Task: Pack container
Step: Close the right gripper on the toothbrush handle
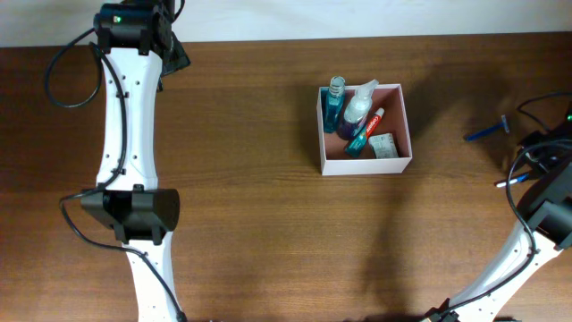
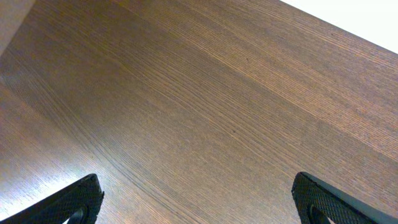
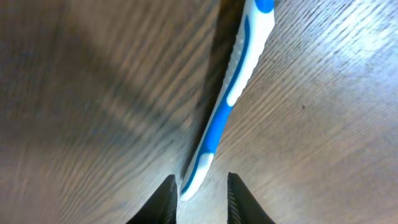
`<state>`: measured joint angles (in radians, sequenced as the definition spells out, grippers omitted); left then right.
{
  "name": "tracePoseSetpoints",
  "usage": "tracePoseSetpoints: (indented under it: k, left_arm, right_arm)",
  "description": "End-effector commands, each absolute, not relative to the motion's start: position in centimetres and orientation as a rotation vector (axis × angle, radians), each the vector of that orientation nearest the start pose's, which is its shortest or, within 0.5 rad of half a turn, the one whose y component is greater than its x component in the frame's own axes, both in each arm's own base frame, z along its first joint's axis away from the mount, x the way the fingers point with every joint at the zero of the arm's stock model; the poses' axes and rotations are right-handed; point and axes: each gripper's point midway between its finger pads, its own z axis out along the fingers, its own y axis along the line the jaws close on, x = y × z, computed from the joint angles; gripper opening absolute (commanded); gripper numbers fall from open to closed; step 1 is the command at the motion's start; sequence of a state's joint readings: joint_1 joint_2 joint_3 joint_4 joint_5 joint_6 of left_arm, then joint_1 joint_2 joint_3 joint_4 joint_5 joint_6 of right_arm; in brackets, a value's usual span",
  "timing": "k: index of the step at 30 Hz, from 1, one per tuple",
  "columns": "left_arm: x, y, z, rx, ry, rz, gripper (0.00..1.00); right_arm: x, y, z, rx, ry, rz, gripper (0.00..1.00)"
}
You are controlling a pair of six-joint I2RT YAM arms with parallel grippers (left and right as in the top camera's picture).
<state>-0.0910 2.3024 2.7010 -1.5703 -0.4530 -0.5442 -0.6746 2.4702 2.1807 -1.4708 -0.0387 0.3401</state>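
The container (image 1: 366, 165), a square white-walled box with a reddish-brown inside, stands right of the table's middle. In it are a blue bottle (image 1: 335, 100), a white spray bottle (image 1: 358, 107), a red-and-white tube (image 1: 369, 130) and a green-and-white packet (image 1: 385, 146). My right gripper (image 3: 199, 180) hovers low over the wood, jaws slightly apart, open. The tip of a blue-and-white handle (image 3: 227, 99) lies on the table between them, close to the left finger (image 3: 163, 202). My left gripper (image 2: 196, 180) is wide open over bare wood at the far left, holding nothing.
A blue razor (image 1: 487, 131) lies on the table at the far right, beyond the container. My right arm (image 1: 554, 192) and its cables fill the right edge. The left arm (image 1: 130, 134) stretches along the left side of the table.
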Motion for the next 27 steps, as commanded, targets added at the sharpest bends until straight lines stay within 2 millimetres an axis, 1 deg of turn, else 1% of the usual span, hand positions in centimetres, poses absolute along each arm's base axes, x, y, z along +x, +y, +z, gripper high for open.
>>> tracePoseSetpoints:
  k: [1,2,3,6,10,15,18,19,20,21,22,25,27]
  left_arm:
    - [49.3,3.3,24.5,-0.72,2.503,0.425,1.0]
    - [49.3,3.3,24.5,-0.719,2.503,0.426,0.99]
    - [49.3,3.3,24.5,-0.719,2.504,0.426,0.99]
    - [49.3,3.3,24.5,-0.719,2.503,0.426,0.99]
    - [49.3,3.3,24.5,-0.719,2.504,0.426,0.99]
    - [49.3,3.3,24.5,-0.72,2.504,0.426,0.99]
    - [49.3,3.3,24.5,-0.719,2.504,0.426,0.99]
    - [49.3,3.3,24.5,-0.72,2.504,0.426,0.99]
    - [49.3,3.3,24.5,-0.719,2.504,0.426,0.99]
    - [49.3,3.3,24.5,-0.719,2.503,0.426,0.99]
    - [49.3,3.3,24.5,-0.719,2.504,0.426,0.99]
    - [49.3,3.3,24.5,-0.719,2.504,0.426,0.99]
    - [49.3,3.3,24.5,-0.719,2.503,0.426,0.99]
  right_arm:
    - [32.7,-27.3,1.8,1.67,2.901,0.061,0.22]
    - [32.5,-27.6,1.8,1.675,2.9,0.043,0.23]
    - [32.4,-27.7,1.8,1.677,2.899,0.034,0.26]
    - [32.0,-28.1,1.8,1.69,2.893,0.026,0.27]
    - [31.6,-29.0,1.8,1.698,2.884,-0.032,0.31]
    - [31.5,-29.2,1.8,1.7,2.882,-0.04,0.34]
    - [32.0,-29.3,1.7,1.685,2.869,-0.04,0.35]
    - [32.5,-29.2,1.6,1.673,2.857,-0.021,0.36]
    - [33.0,-29.0,1.6,1.667,2.844,0.009,0.37]
    - [33.5,-28.8,1.5,1.662,2.832,0.046,0.4]
    - [34.3,-28.5,1.5,1.667,2.799,0.111,0.4]
    - [34.7,-28.7,1.5,1.713,2.749,0.117,0.4]
    - [34.9,-28.9,1.4,1.711,2.739,0.114,0.4]
